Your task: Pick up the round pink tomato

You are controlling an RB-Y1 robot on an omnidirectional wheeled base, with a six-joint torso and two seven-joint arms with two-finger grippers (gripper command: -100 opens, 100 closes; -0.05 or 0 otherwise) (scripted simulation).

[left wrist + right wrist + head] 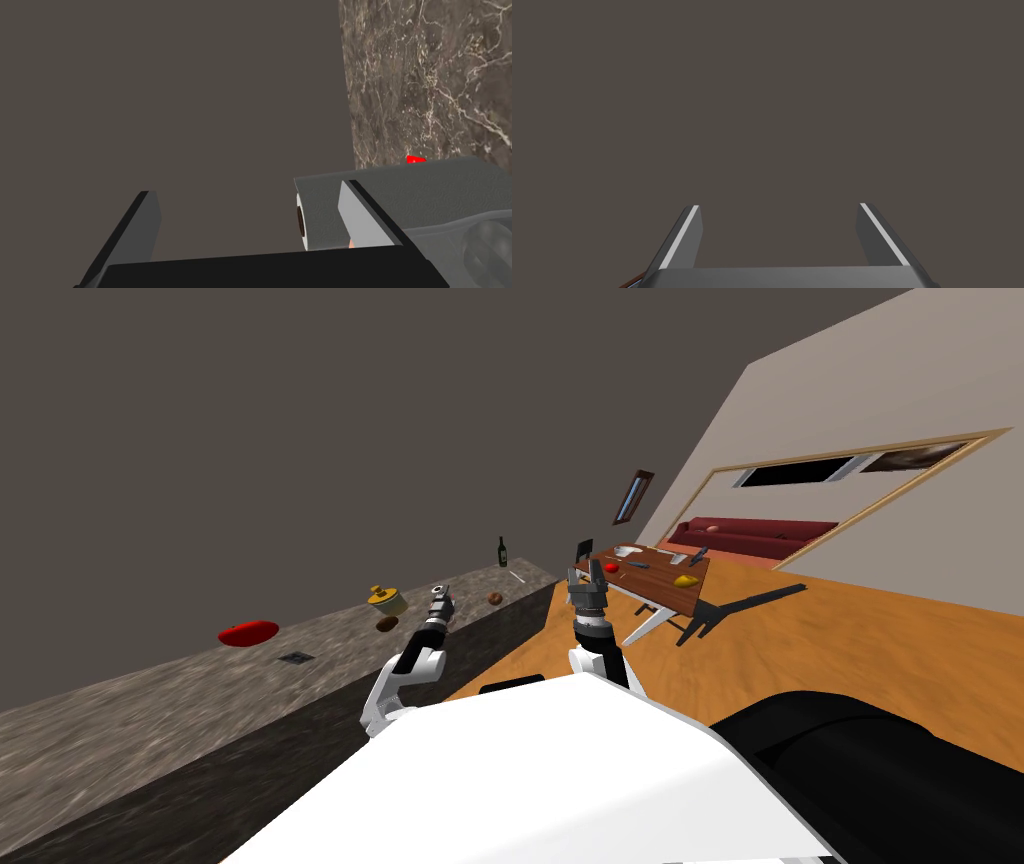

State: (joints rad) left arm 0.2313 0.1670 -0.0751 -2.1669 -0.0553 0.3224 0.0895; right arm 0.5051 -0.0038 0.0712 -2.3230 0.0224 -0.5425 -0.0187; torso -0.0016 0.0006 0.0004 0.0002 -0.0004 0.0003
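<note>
Left gripper (440,600) above the counter (180,683), spread wide, empty.

Seen from the left wrist, its fingers (365,215) stood wide apart with nothing between them. A grey paper roll (425,190) lay on the counter just behind one finger, and a red object (415,160) peeked over it, farther along the counter. A pink sliver, likely the tomato (351,244), showed at that finger's base against the roll, mostly hidden by the gripper body. The right gripper (588,580) hung off the counter's long edge, fingers likewise wide, holding nothing.
</note>
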